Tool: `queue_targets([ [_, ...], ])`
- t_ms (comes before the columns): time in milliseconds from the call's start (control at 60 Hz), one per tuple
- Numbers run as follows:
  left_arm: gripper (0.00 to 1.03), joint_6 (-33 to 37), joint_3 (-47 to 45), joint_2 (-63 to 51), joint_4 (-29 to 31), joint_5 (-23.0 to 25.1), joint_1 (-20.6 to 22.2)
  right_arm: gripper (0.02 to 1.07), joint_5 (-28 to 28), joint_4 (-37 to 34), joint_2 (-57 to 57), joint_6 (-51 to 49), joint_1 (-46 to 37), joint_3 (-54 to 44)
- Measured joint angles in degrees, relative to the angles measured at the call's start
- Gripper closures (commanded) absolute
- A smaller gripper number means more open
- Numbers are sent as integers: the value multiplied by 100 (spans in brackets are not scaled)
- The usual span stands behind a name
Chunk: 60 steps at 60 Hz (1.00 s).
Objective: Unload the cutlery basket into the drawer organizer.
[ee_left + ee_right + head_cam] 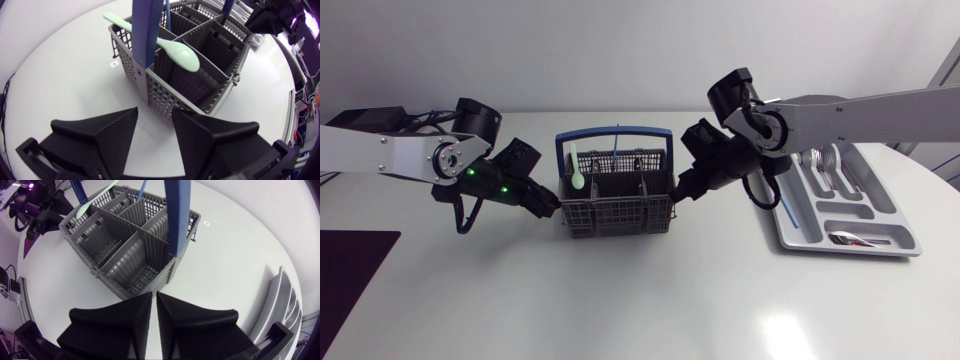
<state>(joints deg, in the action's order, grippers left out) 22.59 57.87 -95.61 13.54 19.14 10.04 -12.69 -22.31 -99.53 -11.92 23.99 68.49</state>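
The basket (616,215) sits mid-frame with a mint spoon (577,172) leaning in its left compartment. The left claw (548,207) is just beside the basket's left wall, fingers about half open and empty. The right claw (678,195) is by its right wall, fingers drawn together on nothing. The organizer (910,238) lies at right, with cutlery (832,165) in it.

A white table (620,300) with a glossy top fills the scene. At its 8 o'clock edge sits a dark rectangular patch (350,290); whether it lies on the top cannot be told. A tiny white tag (114,64) lies flat near the middle, toward 12 o'clock.
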Motion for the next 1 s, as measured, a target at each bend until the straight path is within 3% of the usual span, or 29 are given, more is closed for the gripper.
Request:
queue_targets([
  [433, 53, 184, -1016, 1102, 118, -57, 17, 93, -122, -216, 1154, -72, 483, -1176],
  [667, 53, 367, -1141, 1513, 125, -57, -177, 92, -361, -208, 1707, -304, 35, -1333],
  [850, 53, 647, -1405, 2306, 470, -125, -219, 92, -509, -63, 1274, -479, -850, -1016],
  [1000, 63, 837, -1696, 2723, 634, -144, 28, 92, -723, 160, 560, -457, -990, -369],
])
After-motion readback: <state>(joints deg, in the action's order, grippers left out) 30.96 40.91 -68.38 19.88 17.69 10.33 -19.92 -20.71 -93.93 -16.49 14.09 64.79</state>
